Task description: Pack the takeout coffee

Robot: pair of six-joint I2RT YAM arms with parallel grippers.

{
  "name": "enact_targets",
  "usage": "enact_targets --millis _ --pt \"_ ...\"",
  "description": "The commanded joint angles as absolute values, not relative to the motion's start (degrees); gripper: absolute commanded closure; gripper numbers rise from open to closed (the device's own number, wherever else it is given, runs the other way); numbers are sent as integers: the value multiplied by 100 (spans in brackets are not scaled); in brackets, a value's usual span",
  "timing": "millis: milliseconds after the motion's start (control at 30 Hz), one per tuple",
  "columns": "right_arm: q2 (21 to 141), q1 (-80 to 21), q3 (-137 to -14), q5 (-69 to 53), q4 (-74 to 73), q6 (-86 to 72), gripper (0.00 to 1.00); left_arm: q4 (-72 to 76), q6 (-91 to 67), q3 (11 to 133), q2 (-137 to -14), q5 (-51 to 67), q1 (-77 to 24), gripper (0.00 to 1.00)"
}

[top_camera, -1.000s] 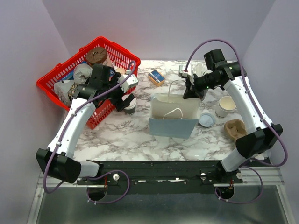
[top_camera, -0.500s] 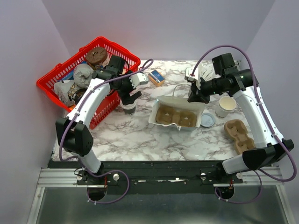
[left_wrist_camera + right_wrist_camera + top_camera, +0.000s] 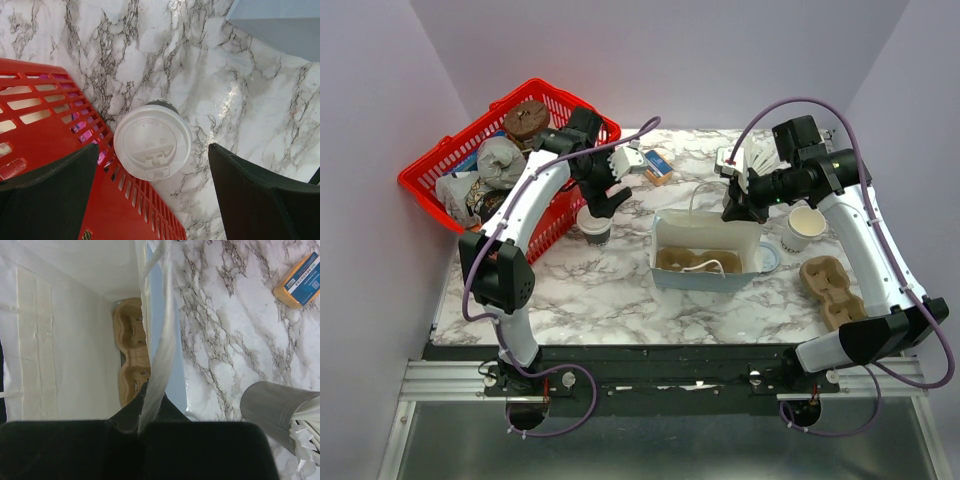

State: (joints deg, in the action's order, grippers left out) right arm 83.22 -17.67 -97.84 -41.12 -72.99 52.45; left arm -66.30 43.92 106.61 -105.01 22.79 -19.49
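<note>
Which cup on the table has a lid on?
The dark brown cup beside the red basket, with a white lid; the cream cup at right is lidless.

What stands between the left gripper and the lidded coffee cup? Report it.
Nothing covers the takeout coffee: its lid shows bare below the open left gripper. The red basket crowds one side of the cup and may hinder closing there.

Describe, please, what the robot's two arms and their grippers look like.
Both the left arm and the right arm have smooth white tubular links joined by black joint housings. A thin purple cable loops along each. The left gripper and right gripper have broad matte black fingers.
</note>
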Motion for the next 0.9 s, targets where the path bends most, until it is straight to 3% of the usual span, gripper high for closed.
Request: enact_targets --millis 0,467,867 --pt "8244 -1767 -9738 -4069 -7251 5212 100 -6672 4246 10591 -10793 1425 -1890 2" --pt "8508 -1775 -10046 -4219 -7348 5194 100 -6900 3569 10600 -10943 625 -2092 2" --pt "8640 -1784 -10178 -4228 -7374 5159 100 -6838 3516 10442 -10995 809 -2100 2"
